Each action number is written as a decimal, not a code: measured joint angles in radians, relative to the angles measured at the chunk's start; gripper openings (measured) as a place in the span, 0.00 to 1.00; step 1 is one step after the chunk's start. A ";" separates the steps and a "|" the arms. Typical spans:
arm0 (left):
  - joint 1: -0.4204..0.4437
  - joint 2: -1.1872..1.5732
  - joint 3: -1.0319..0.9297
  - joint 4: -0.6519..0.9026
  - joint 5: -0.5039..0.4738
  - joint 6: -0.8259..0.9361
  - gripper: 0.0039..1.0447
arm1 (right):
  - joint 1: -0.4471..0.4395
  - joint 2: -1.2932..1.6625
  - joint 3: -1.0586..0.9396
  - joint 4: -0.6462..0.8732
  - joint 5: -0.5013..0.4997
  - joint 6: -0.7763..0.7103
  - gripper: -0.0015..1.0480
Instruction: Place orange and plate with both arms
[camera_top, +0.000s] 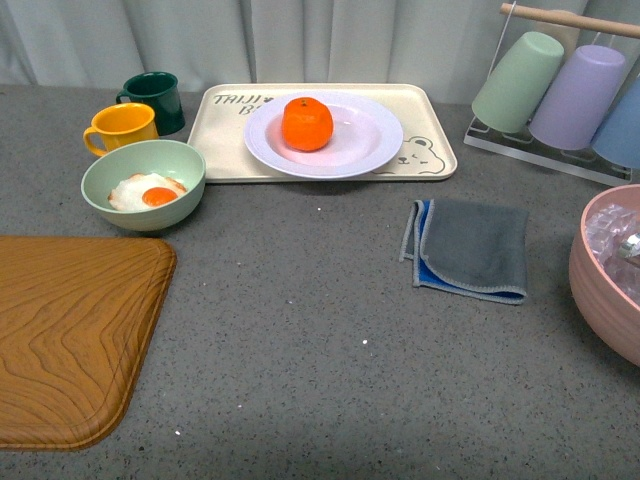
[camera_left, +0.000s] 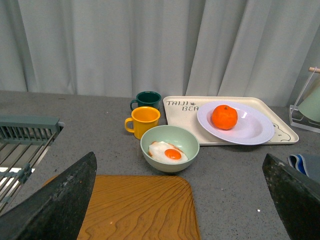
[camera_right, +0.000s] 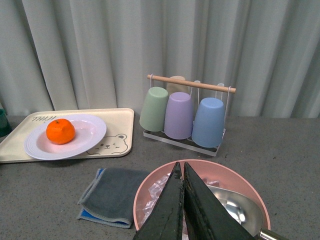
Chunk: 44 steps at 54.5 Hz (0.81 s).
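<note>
The orange (camera_top: 307, 124) rests in the white plate (camera_top: 370, 150), which sits on the beige bear tray (camera_top: 440, 160) at the back of the table. Both also show in the left wrist view, orange (camera_left: 224, 117) on plate (camera_left: 257, 131), and in the right wrist view, orange (camera_right: 60, 131) on plate (camera_right: 92, 135). Neither arm appears in the front view. My left gripper (camera_left: 180, 200) is open, its fingers wide apart over the wooden board (camera_left: 135, 210), far from the plate. My right gripper (camera_right: 181, 170) is shut on nothing, above the pink bowl (camera_right: 150, 187).
A pale green bowl (camera_top: 145, 185) with a fried egg, a yellow mug (camera_top: 122, 127) and a dark green mug (camera_top: 155, 100) stand left of the tray. A grey cloth (camera_top: 470, 248) lies mid-right. A cup rack (camera_top: 570, 95) stands back right. A dish rack (camera_left: 25, 145) is in the left wrist view.
</note>
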 joint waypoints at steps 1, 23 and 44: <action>0.000 0.000 0.000 0.000 0.000 0.000 0.94 | 0.000 -0.003 0.000 -0.003 0.000 0.000 0.01; 0.000 0.000 0.000 0.000 0.000 0.000 0.94 | 0.000 -0.213 0.001 -0.219 -0.002 0.000 0.01; 0.000 0.000 0.000 0.000 0.000 0.000 0.94 | 0.000 -0.214 0.001 -0.220 -0.003 -0.001 0.59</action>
